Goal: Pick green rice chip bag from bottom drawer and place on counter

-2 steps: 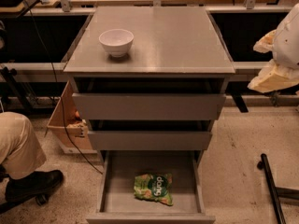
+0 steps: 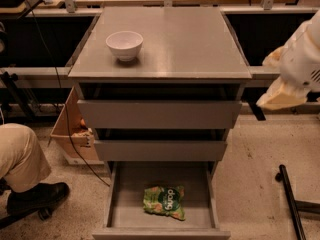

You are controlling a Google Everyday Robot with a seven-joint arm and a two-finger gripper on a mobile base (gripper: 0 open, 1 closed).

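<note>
The green rice chip bag (image 2: 164,202) lies flat on the floor of the open bottom drawer (image 2: 125,194), near its front and a little right of the middle. The counter (image 2: 185,44) is the grey top of the cabinet above. My gripper (image 2: 274,100) hangs at the right edge of the view on a white arm, right of the cabinet at the height of the top drawer. It is well above the bag, off to its right, and touches nothing.
A white bowl (image 2: 124,45) stands on the counter's left side. Two upper drawers (image 2: 160,115) stick out slightly. A person's leg and shoe (image 2: 25,174) are at the left, beside a cardboard box (image 2: 70,139). A black bar (image 2: 291,204) lies on the floor at the right.
My gripper has come down a little and slightly left at the right edge. The bag, drawers and bowl have not moved.
</note>
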